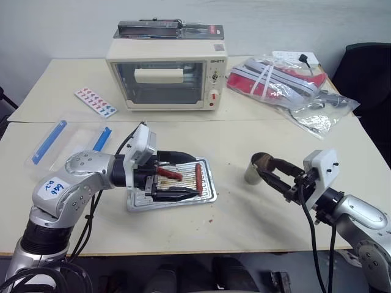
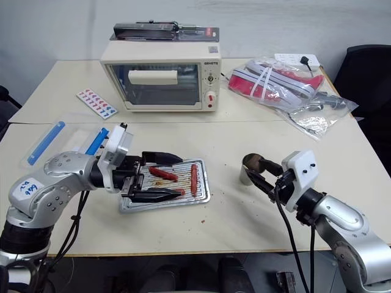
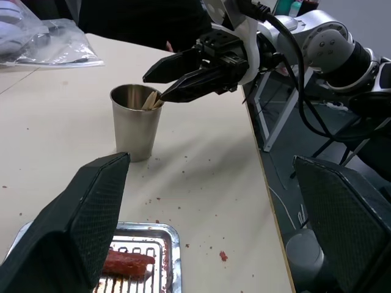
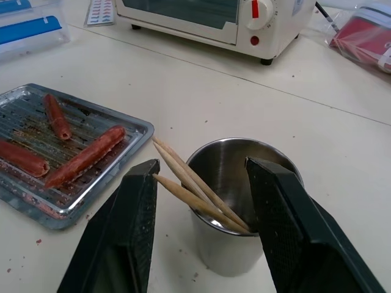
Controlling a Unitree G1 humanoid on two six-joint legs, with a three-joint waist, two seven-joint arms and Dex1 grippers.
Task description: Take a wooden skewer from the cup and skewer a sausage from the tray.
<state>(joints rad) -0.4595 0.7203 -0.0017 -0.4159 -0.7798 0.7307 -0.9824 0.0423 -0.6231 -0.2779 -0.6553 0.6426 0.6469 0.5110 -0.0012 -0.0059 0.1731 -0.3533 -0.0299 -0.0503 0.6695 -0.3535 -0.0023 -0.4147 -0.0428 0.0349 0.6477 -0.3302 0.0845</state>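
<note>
- right gripper (image 4: 201, 201) at the cup (image 4: 235, 207), fingers apart, one on each side of the rim; three wooden skewers (image 4: 189, 183) lean out of the cup between the fingers, toward the tray side; whether either finger touches a skewer or the rim, cannot tell
- the left wrist view shows the same gripper's tips level with the cup mouth, stick ends poking out just under them
- cup stands upright on the beige table (image 1: 244, 213), well to the right of the tray (image 1: 208, 194), not touching it
- left gripper (image 1: 177, 176) spread wide over the tray, pointing to the robot's right, nothing between its fingers; upper finger over the tray's far edge, lower finger over the near part
- three sausages on the ridged tray bottom: one sausage (image 2: 193, 178) lies lengthwise near the right side, one (image 2: 164, 174) lies slanted in the middle, the third is partly hidden under the lower finger
- tray shows brown grease stains; red crumbs scattered on the table by its right corner
- behind: cream toaster oven (image 1: 166, 79), door shut; clear plastic box with blue edges (image 1: 67, 140) at far left; clear bags with red contents (image 1: 275, 82) at far right
</note>
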